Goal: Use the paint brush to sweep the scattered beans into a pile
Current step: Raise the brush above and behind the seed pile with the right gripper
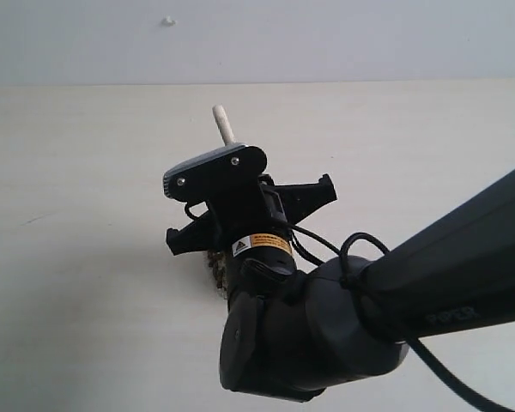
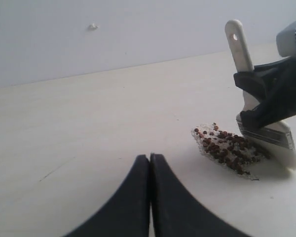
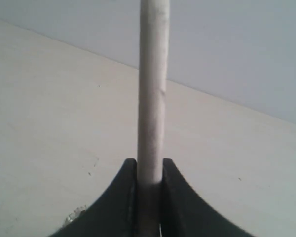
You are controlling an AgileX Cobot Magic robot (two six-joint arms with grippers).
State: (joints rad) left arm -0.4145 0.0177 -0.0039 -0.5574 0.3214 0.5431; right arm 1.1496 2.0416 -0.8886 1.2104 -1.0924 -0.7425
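While the right gripper (image 3: 150, 168) clamped the paint brush (image 2: 272, 137) and the left gripper (image 2: 149, 158) lay closed, a hard stroke could scatter the gathered beans (image 2: 227, 148).

The paint brush (image 2: 238, 49) has a pale, smooth wooden handle, a grey metal band (image 2: 269, 136) and soft-looking cream bristles (image 2: 288, 155). The beans (image 2: 226, 148) are reddish-brown with a dull, smooth skin. The bench (image 2: 89, 148) is pale, smooth and matt, like light wood. The left tool (image 2: 149, 158) and the right tool (image 3: 150, 165) are black, smooth and matt, like plastic.
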